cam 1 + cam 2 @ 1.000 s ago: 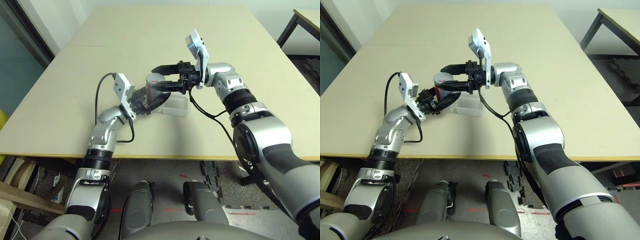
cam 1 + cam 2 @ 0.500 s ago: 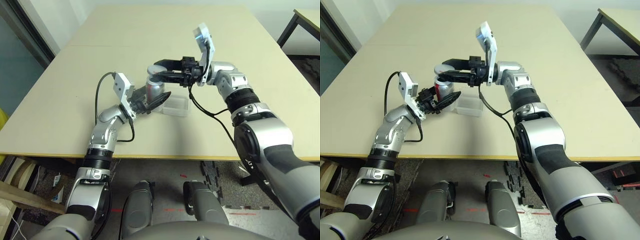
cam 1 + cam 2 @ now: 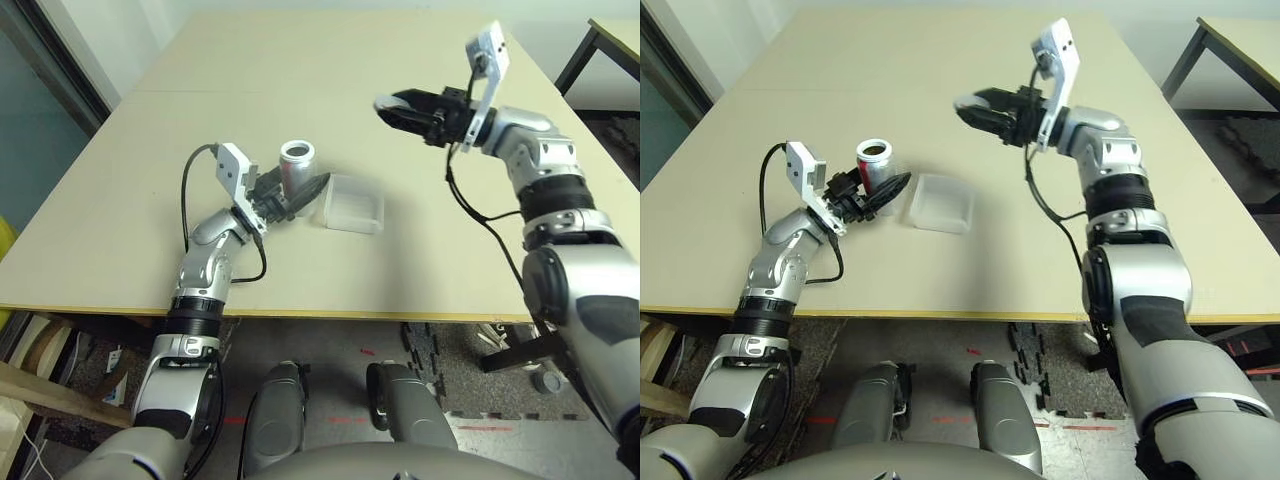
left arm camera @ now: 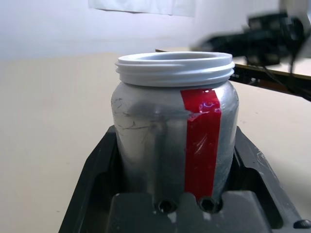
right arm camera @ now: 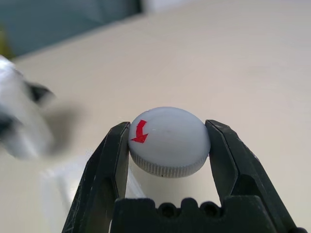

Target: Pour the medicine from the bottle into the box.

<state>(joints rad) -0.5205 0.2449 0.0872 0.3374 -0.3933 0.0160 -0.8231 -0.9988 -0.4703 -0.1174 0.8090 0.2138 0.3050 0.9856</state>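
Both arms are brushed silver metal, built from rounded shells joined by black ribbed rings. The left arm (image 3: 205,270) carries a small white camera plate (image 3: 229,170) at its wrist, with a black cable (image 3: 186,195) looping from the plate back to the forearm. The right arm (image 3: 545,185) bears a like white plate (image 3: 487,50), at about 1 o'clock from its hand, and a thin black cable (image 3: 480,215) hanging beneath. Each hand has two black plastic fingers (image 5: 104,172) tapering to the tips, rising from a black base block (image 5: 184,213) with small round screw holes (image 4: 166,206).
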